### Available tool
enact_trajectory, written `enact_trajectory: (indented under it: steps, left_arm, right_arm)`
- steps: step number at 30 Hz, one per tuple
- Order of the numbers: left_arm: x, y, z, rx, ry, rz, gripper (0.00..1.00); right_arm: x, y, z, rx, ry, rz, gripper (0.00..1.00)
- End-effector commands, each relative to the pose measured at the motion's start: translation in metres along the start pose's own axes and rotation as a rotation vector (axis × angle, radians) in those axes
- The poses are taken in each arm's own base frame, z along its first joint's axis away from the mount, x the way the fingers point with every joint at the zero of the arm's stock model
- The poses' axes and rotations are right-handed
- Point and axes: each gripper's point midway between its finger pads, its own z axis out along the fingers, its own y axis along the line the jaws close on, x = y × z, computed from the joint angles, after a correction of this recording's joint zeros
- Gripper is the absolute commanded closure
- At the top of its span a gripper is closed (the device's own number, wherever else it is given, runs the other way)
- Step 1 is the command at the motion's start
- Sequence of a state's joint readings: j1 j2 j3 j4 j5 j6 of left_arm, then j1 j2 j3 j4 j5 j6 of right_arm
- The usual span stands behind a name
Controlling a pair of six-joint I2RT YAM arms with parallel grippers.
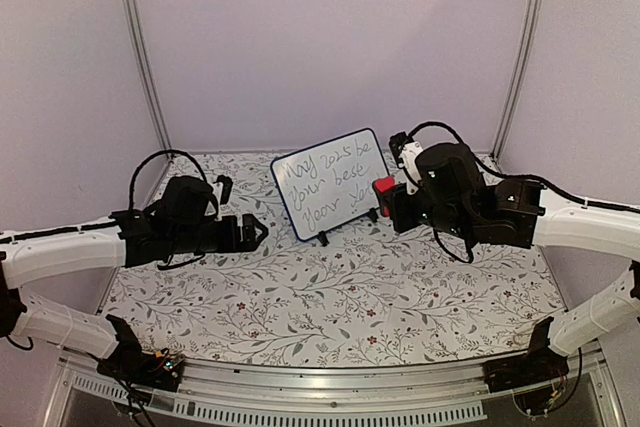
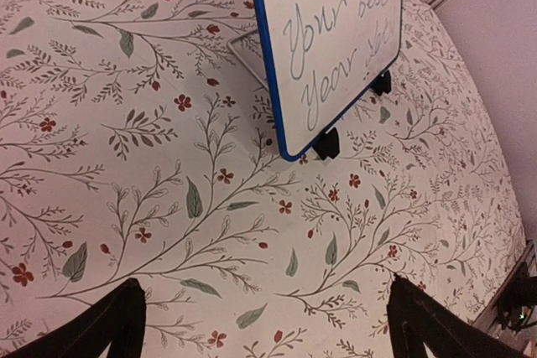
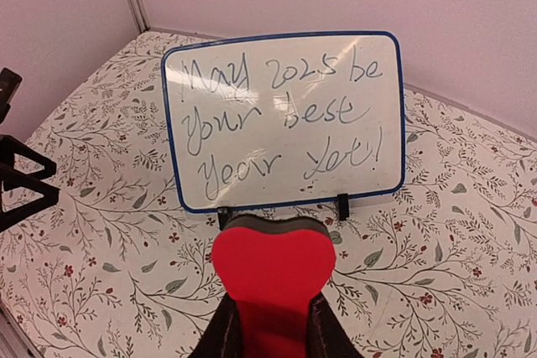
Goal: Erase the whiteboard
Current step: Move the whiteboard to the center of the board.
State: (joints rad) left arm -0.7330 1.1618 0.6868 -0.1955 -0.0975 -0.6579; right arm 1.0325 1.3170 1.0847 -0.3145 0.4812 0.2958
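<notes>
Left wrist view crops the top of the whiteboard.

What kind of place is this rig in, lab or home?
Probably a lab test booth: plain panel walls on metal posts, an aluminium rail at the near edge, and a floral cloth staged with one whiteboard.

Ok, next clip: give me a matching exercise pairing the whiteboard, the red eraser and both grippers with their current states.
1 whiteboard
2 red eraser
3 left gripper
4 right gripper

a open, holding nothing
b pinched between two fingers
c shut on the eraser
d standing, covered in handwriting

Pairs: 1-d, 2-b, 3-a, 4-c
</notes>
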Motion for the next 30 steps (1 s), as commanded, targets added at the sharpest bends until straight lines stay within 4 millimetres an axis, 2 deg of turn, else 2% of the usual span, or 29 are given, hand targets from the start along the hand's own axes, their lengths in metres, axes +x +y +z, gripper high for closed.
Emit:
enact_trajectory:
  steps: [1,5,11,13,19,24,30]
  left_arm:
    - [-0.007,-0.023,0.007,0.055,-0.02,0.027,0.0]
    - [-0.011,-0.034,0.026,0.056,-0.033,0.062,0.0]
    - [-0.025,-0.04,0.058,0.05,-0.106,0.128,0.0]
    - [-0.024,-0.039,0.068,0.056,-0.119,0.141,0.0]
    - [-0.019,-0.044,0.088,0.055,-0.111,0.096,0.03]
    - [-0.013,-0.047,0.099,-0.079,-0.097,0.078,0.03]
    - [0.002,-0.065,0.097,-0.196,-0.08,0.065,0.04]
  right_arm:
    - [-0.006,-0.007,-0.003,0.025,-0.025,0.029,0.83]
    - [-0.008,-0.01,-0.004,0.033,-0.043,0.046,0.83]
    - [-0.008,-0.005,-0.003,0.004,-0.046,0.055,0.83]
    - [-0.01,-0.003,-0.004,-0.005,-0.046,0.056,0.86]
    - [-0.011,-0.008,-0.008,0.011,-0.049,0.061,0.86]
    - [-0.011,-0.017,-0.013,0.04,-0.062,0.068,0.85]
    - [-0.012,-0.026,-0.018,0.074,-0.068,0.076,0.84]
